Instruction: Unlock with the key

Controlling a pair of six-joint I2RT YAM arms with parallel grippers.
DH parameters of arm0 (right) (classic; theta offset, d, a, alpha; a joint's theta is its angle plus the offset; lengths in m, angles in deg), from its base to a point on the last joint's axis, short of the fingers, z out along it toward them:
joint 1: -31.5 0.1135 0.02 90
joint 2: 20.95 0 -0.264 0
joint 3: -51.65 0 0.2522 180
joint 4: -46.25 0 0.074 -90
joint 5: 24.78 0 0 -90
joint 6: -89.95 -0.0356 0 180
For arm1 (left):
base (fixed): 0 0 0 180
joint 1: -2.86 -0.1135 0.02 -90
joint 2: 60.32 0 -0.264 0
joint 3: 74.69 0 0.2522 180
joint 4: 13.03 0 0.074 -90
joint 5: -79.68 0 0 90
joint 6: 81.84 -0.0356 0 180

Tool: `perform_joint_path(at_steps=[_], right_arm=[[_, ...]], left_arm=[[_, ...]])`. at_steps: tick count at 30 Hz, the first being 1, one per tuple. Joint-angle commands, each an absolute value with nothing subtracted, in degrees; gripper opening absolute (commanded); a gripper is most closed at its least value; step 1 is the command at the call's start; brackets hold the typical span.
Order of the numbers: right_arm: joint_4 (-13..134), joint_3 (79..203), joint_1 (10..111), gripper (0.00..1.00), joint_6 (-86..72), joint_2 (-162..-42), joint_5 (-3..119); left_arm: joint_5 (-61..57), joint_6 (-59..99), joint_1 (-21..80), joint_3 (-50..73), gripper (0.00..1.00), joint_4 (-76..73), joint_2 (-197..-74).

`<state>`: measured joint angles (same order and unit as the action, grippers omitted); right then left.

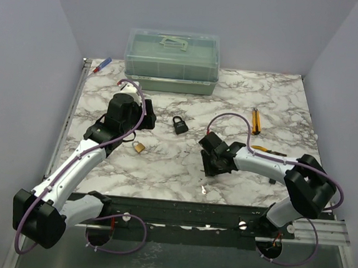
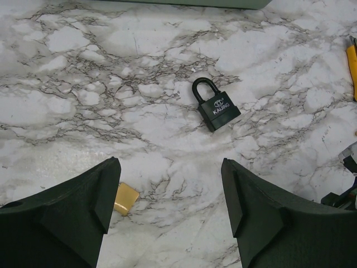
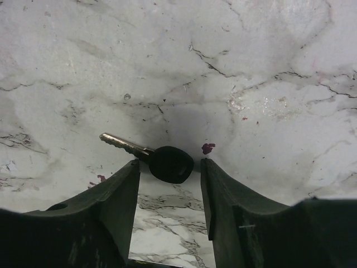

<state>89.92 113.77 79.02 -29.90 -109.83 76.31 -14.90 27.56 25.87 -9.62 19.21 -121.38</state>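
Marble [image 1: 264, 91], black padlock [image 1: 180, 125], brass padlock [image 1: 139, 147], left hand [image 2: 168, 167] released, right hand [image 3: 169, 166] released astride key [image 3: 165, 162]

In the top view the translucent green lidded plastic box [image 1: 171, 61] stands upper centre, at the back of the white marble-patterned tabletop [image 1: 282, 99]. The black padlock with looped shackle [image 1: 180, 125] lies mid-frame before it, the small brass padlock [image 1: 139, 147] lower left of that, and the slim yellow-and-black tool [image 1: 255, 120] to the right. In the right wrist view the small key with round black plastic head [image 3: 167, 163] lies centre-frame on the tabletop, head between the right gripper [image 3: 169, 167] fingers, blade pointing upper left.
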Motion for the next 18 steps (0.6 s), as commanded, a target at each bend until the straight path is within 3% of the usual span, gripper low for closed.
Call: perform_joint_path(at_steps=[1, 6, 10, 18], right_arm=[[90.86, 115.07, 79.78, 0.50, -29.58, -112.49, 78.25], [91.04, 115.67, 80.40, 0.42, -29.41, -114.01, 78.40], [91.13, 116.15, 80.70, 0.31, -29.38, -114.63, 78.08], [90.54, 116.30, 81.04, 0.21, -29.90, -114.37, 78.41]], left_arm=[[-15.55, 26.84, 26.04, -9.82, 0.79, 18.35, -120.49], [-15.68, 26.79, 25.99, -9.89, 0.79, 18.38, -120.17], [-15.60, 26.80, 25.98, -9.97, 0.79, 18.36, -120.00], [-14.28, 26.81, 26.06, -10.11, 0.79, 18.30, -119.74]])
